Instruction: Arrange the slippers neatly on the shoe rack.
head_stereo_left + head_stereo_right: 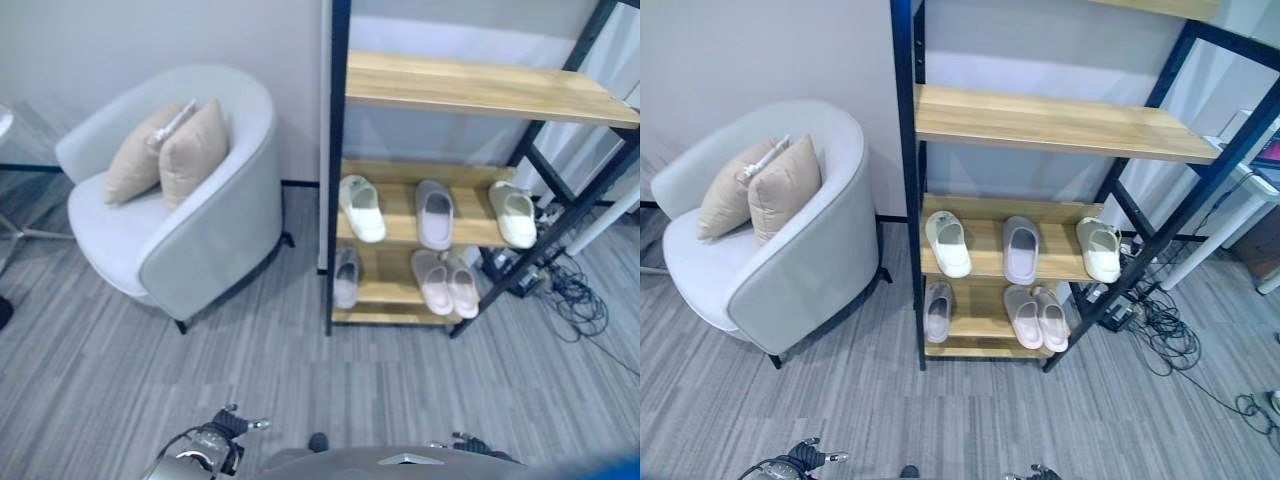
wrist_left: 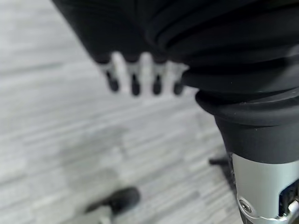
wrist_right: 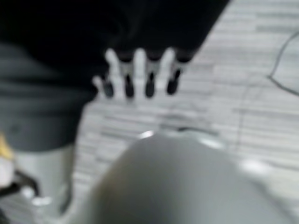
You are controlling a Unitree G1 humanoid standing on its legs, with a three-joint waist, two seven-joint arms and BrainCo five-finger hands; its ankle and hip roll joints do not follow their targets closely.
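Note:
A black-framed shoe rack (image 1: 336, 200) with wooden shelves stands against the wall. On its middle shelf a white slipper (image 1: 362, 207) lies at the left, a grey slipper (image 1: 434, 213) in the centre and another white slipper (image 1: 514, 213) at the right. The bottom shelf holds a single grey slipper (image 1: 346, 276) at the left and a pink pair (image 1: 445, 282) side by side. My left hand (image 2: 134, 80) hangs over the carpet with straight fingers, holding nothing. My right hand (image 3: 149, 77) hangs likewise, fingers straight and holding nothing.
A light grey armchair (image 1: 200, 240) with two beige cushions (image 1: 170, 150) stands left of the rack. A tangle of cables (image 1: 1160, 330) lies on the floor at the rack's right, beside a white slanted leg (image 1: 1210, 240). Grey striped carpet (image 1: 300, 380) lies between me and the rack.

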